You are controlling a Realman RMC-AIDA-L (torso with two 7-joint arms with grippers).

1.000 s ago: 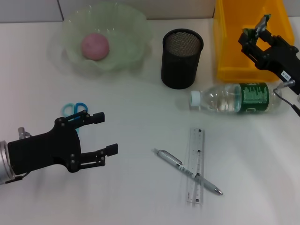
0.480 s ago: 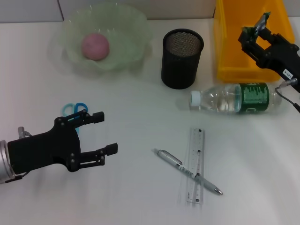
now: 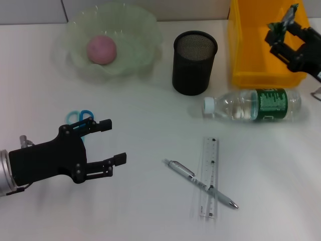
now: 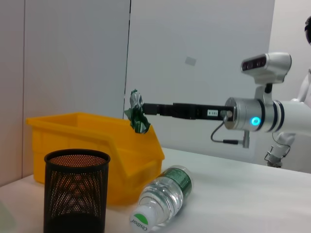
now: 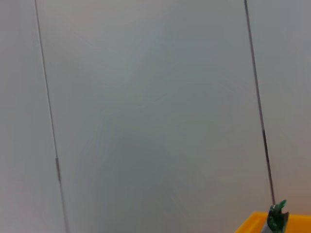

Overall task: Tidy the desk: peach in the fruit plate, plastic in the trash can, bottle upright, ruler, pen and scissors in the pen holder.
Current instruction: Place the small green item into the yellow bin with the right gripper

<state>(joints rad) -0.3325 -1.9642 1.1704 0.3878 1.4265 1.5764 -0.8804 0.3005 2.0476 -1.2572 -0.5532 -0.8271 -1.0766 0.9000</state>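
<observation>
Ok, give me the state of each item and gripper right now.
Peach: in fruit plate.
Plastic: held over trash can.
Bottle: lying down.
Pen: across ruler.
Scissors: on desk.
Pen holder: upright.
Right gripper: shut on plastic.
Left gripper: open.

the right gripper (image 4: 141, 110) pinches crumpled green plastic (image 4: 136, 116) above the yellow bin (image 4: 87, 145); at 6 o'clock, a bottle (image 4: 163, 199) lies beside the mesh holder (image 4: 77, 191).
</observation>
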